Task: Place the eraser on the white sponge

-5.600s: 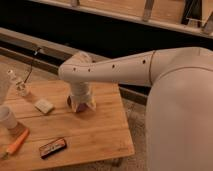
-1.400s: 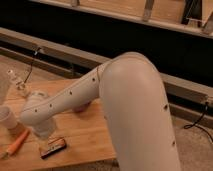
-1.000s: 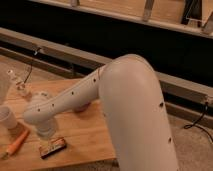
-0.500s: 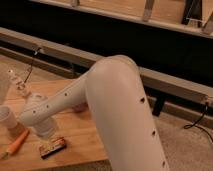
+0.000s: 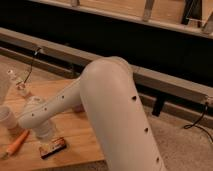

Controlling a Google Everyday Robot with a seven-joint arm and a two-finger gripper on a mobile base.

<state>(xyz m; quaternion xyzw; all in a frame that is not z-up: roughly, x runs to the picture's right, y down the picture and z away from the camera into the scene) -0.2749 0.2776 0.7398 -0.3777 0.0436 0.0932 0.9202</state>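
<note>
Since half a second ago our arm (image 5: 107, 100) has swung its elbow slightly left; the eraser (image 5: 52, 148) lies unmoved at the front of the surface (image 5: 82, 142). The gripper (image 5: 43, 133) sits just behind it, open or closed we cannot tell. Our arm hides the white sponge; orange stick (image 5: 16, 143) and cup (image 5: 6, 118) lie left.

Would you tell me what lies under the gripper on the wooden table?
The gripper hangs close above the eraser on the table. The arm covers the tabletop behind it; no white sponge shows.
</note>
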